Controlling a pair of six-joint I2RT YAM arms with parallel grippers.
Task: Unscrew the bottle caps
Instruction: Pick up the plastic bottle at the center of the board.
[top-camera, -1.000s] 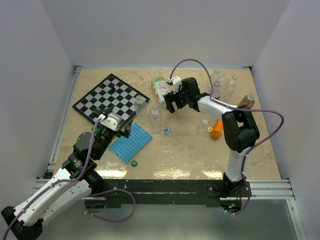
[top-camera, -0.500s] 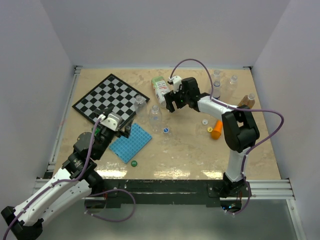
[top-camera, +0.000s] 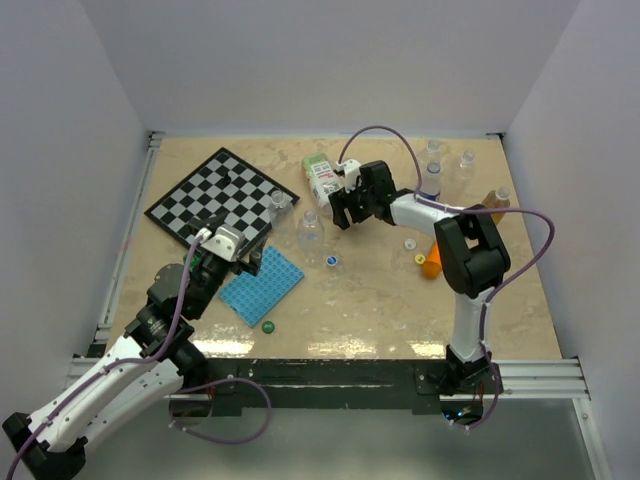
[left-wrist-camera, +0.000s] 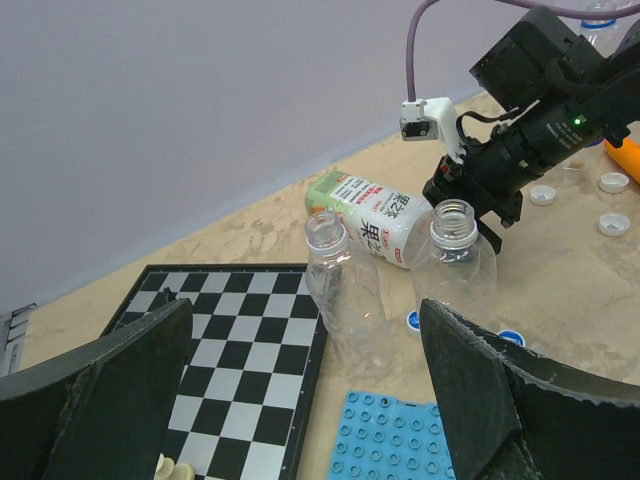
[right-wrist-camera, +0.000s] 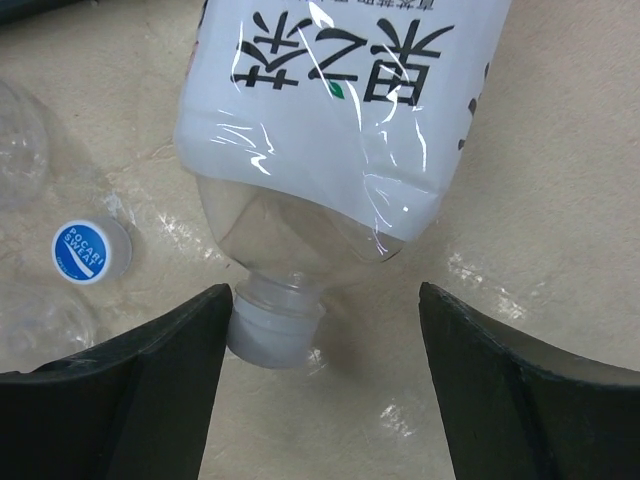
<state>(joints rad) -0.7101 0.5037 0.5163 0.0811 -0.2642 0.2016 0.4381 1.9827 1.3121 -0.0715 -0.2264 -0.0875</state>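
Notes right end effector (right-wrist-camera: 325, 295) open astride white cap (right-wrist-camera: 275, 325) of lying labelled bottle (right-wrist-camera: 340, 120), cap off-centre between jaws. Recommends centring, then closing squarely on cap, not neck.

My labelled bottle (right-wrist-camera: 340, 120) wears a white wrap printed with big dark Japanese characters. They are upside down from my right wrist and I cannot read them with certainty. The fine print along the wrap's far edge is too small. Just left of that bottle's neck, a blue cap (right-wrist-camera: 90, 250) on the bench (right-wrist-camera: 560, 250) reads "POCARI SWEAT" in white.
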